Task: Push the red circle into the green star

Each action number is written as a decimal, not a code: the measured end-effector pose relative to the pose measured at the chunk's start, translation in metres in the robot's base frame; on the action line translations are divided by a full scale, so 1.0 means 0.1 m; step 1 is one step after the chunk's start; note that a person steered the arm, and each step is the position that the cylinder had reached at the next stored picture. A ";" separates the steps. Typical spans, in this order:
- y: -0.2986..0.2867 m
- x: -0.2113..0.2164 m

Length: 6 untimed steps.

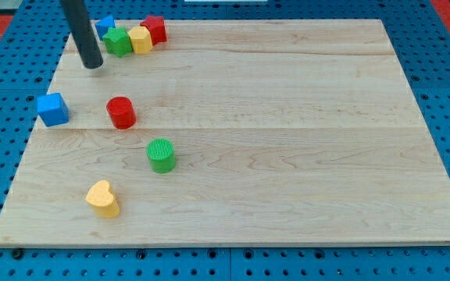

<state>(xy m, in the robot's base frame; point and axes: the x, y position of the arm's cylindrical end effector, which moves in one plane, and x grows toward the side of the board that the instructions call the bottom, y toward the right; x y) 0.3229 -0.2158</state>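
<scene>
The red circle [120, 112] stands on the wooden board [287, 140] at the view's left of centre. The green star [118, 41] sits near the view's top left, in a tight cluster with a blue block [105, 26], a yellow block [140, 39] and a red block [155, 29]. My tip [93, 64] is moving low over the board just to the lower left of the green star and above-left of the red circle, touching neither.
A blue cube [52, 108] lies at the board's left edge, left of the red circle. A green cylinder [161, 154] stands below-right of the red circle. A yellow heart [103, 198] lies near the view's bottom left. A blue pegboard surrounds the board.
</scene>
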 end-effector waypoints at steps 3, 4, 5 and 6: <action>0.49 1.19; 0.02 0.91; 0.11 0.49; 0.33 0.42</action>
